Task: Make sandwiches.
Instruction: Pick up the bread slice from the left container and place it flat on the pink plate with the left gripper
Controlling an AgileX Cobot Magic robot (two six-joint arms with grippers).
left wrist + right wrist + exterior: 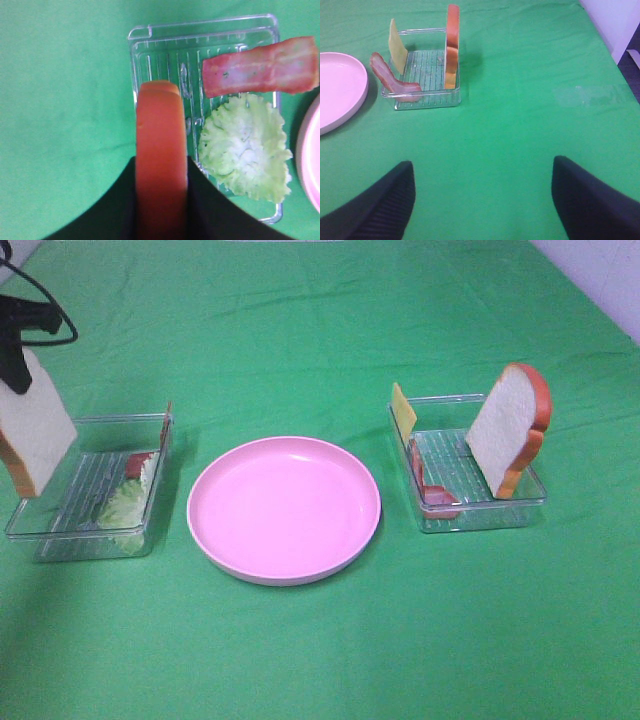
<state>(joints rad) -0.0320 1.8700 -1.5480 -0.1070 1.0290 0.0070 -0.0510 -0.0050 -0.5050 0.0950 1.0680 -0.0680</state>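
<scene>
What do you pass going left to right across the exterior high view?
Held bread → lettuce → plate → cheese → standing bread

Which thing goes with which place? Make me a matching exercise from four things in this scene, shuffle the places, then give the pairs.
Things:
1. lettuce
2. cheese
3. plate
4. left bread slice

Places:
A. on the cloth, between the two trays
B. clamped in the left gripper
C. lying in the left tray
D. standing upright at a corner of the right tray

Pairs: 1-C, 2-D, 3-A, 4-B
</scene>
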